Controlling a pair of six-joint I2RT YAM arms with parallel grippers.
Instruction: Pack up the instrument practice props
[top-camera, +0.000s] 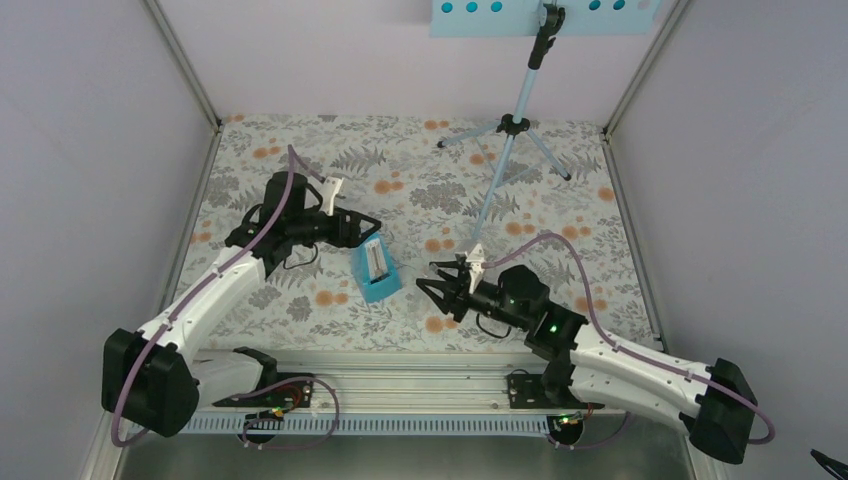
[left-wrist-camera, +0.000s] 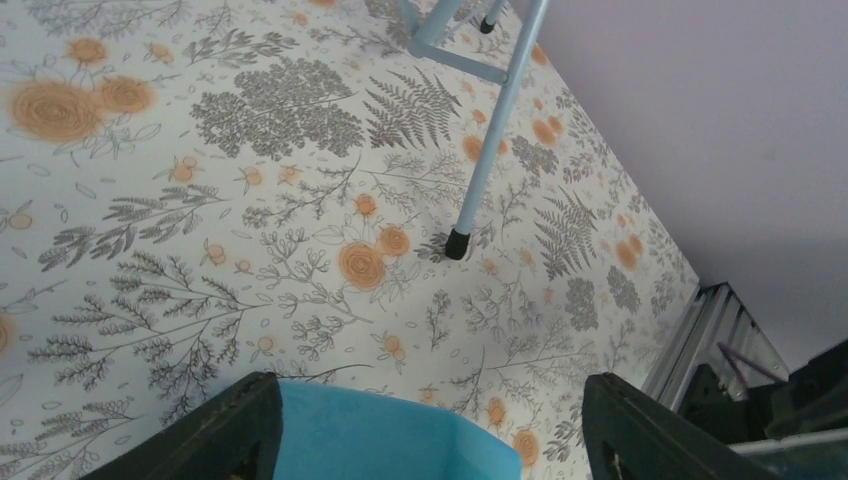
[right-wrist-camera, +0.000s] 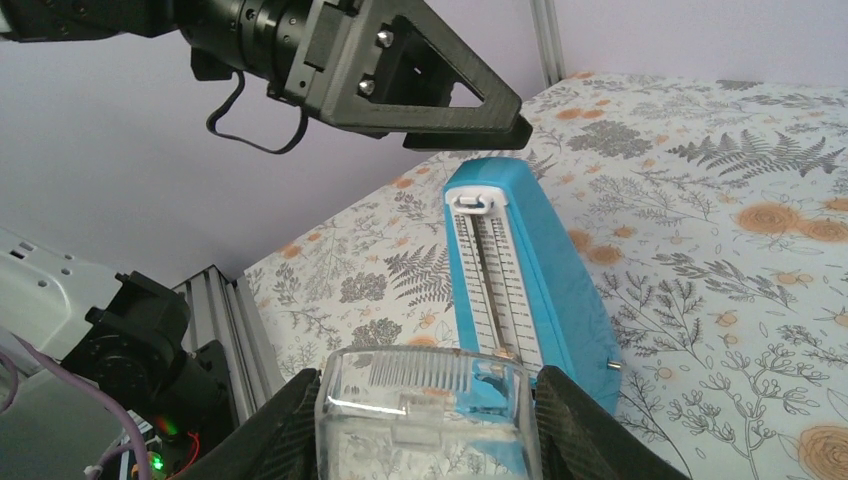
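Leftward, my left gripper (top-camera: 372, 231): released, fingers spread wide and hanging over the top of the metronome (top-camera: 375, 272). One finger sits right against its blue side and the other stands off it, so nothing is grasped.
Metronome: upright on the floral tabletop (top-camera: 300, 150), about midway between my two grippers, its scale face turned towards my right gripper. Not packed.
My right gripper (right-wrist-camera: 427, 395): just right of the metronome and raised, clenched on a clear plastic piece (right-wrist-camera: 420, 440) held between both fingers. I take it for the metronome's cover, though I cannot be sure.
Music stand (top-camera: 512, 125): beyond the metronome and to its right, upright on its spread tripod, one leg tip coming down near my right gripper. Its perforated desk (top-camera: 480, 18) is high at the far edge, cut off by the frame.
Sheet-music pages: I cannot make them out in any view.
Done so far: little, by my reckoning; no prop lies folded or put away, and no case or box shows.
Left to do: fit the clear piece to the metronome if it belongs there, stow the metronome, then clear and fold the stand.
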